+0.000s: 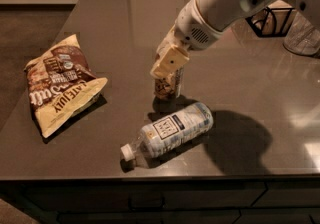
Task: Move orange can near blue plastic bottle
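The orange can (167, 87) stands upright in the middle of the dark table, held from above by my gripper (169, 70), which is shut on it. The cream fingers (167, 61) cover the can's top. The blue plastic bottle (172, 128) lies on its side just in front of the can, white cap (128, 151) pointing left toward the table's front edge. A small gap shows between can and bottle.
A brown and cream snack bag (59, 83) lies at the left of the table (260, 98). A black wire rack (267, 20) and a clear glass object (304, 38) stand at the back right. The table's front edge runs just below the bottle.
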